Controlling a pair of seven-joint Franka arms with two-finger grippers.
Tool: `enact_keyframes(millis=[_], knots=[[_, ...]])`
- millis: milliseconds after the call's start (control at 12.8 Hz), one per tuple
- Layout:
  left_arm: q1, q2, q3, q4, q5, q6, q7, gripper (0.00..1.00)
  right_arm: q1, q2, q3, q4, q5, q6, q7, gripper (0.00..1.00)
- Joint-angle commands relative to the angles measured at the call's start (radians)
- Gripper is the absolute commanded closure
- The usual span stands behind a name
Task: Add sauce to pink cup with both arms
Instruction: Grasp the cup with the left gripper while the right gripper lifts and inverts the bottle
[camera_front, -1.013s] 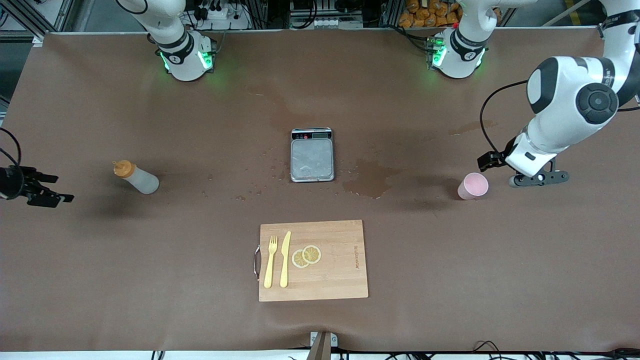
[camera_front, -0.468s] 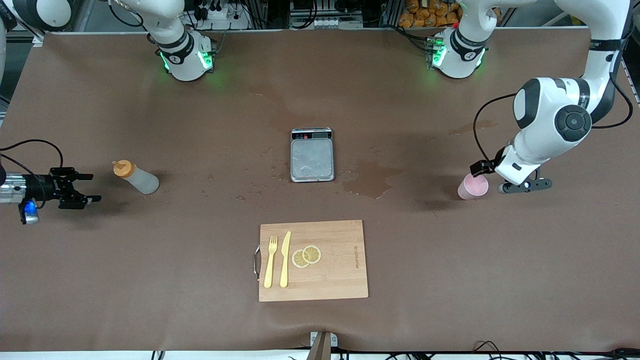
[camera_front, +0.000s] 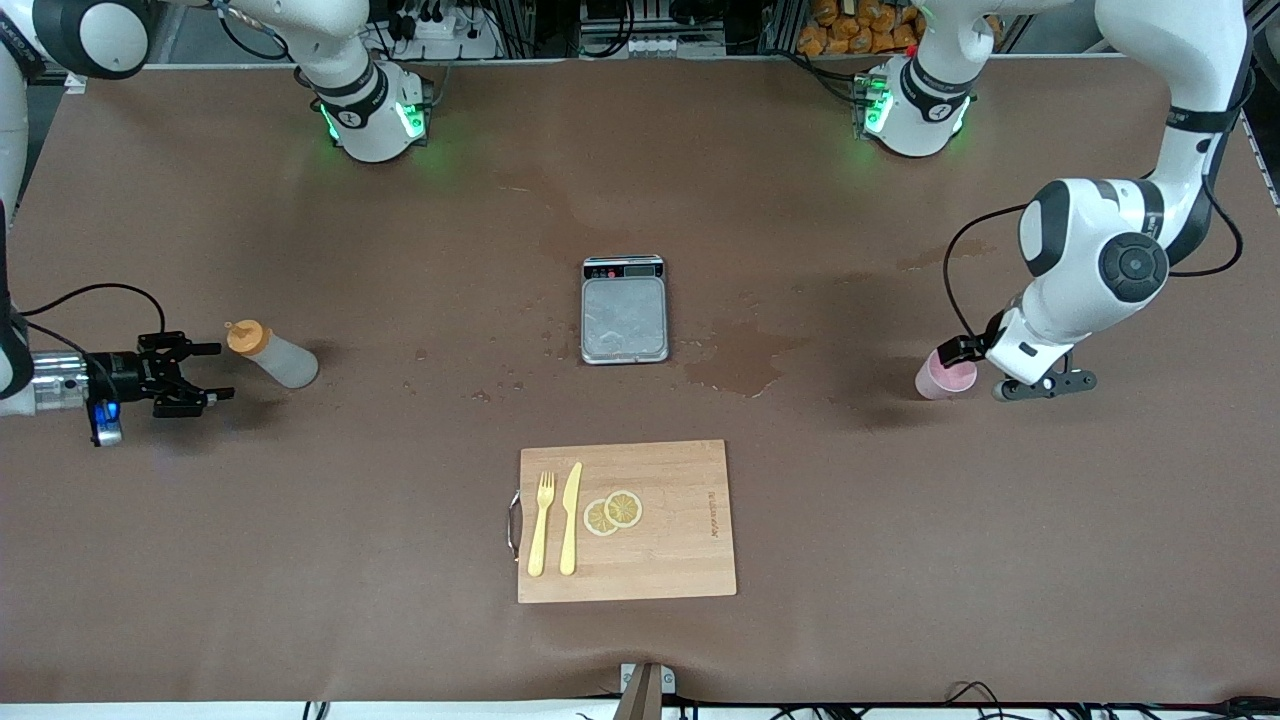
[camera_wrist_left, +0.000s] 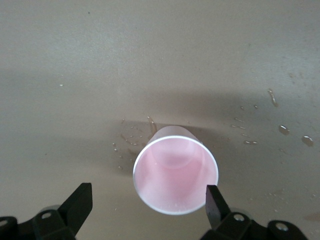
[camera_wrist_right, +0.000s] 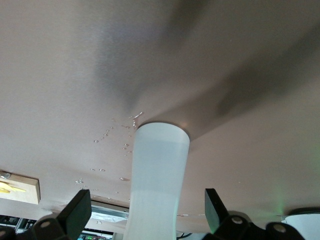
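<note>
On bench (camera_front: 900, 560): 1 sauce bottle (camera_front: 273, 357), 1 pink cup (camera_front: 944, 377), 1 scale (camera_front: 624, 309), 1 cutting board (camera_front: 680, 540) with unreadable print. Left tool (camera_wrist_left: 147, 206) released over cup; right tool (camera_front: 200, 373) released beside bottle.

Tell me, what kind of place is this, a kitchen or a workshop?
Most likely a robot test lab staged as a kitchen: two robot arms bolted at a brown table, a kitchen scale mid-table, and a cutting board with fork, knife and lemon slices.

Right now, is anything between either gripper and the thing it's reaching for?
Nothing visible. The open right gripper faces the sauce bottle across bare table; the open left gripper is still above the pink cup.
</note>
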Motion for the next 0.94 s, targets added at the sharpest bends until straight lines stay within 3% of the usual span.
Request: enact_keyframes(millis=[0, 78, 312, 545, 701, 857], knots=[[0.014, 0.057, 0.003, 0.038, 0.002, 0.016, -0.019, 0.00, -0.007, 0.046, 0.011, 0.026, 0.023, -0.019, 0.022, 0.00], [0.035, 0.060, 0.001, 0.038, 0.005, 0.016, -0.013, 0.02, -0.004, 0.046, 0.011, 0.017, 0.023, -0.039, 0.025, 0.00], [0.039, 0.075, 0.001, 0.037, 0.005, 0.016, -0.009, 0.23, -0.002, 0.080, 0.012, 0.002, 0.039, -0.059, 0.027, 0.00], [0.039, 0.075, 0.000, 0.032, 0.002, 0.011, -0.018, 0.63, 0.004, 0.098, 0.012, -0.020, 0.095, -0.061, 0.027, 0.00], [0.037, 0.074, -0.003, 0.034, -0.002, 0.005, -0.019, 1.00, 0.024, 0.100, 0.012, -0.030, 0.113, -0.064, 0.028, 0.00], [0.033, 0.057, -0.008, 0.050, -0.009, -0.010, -0.041, 1.00, 0.038, 0.098, 0.014, -0.036, 0.115, -0.076, 0.063, 0.00]])
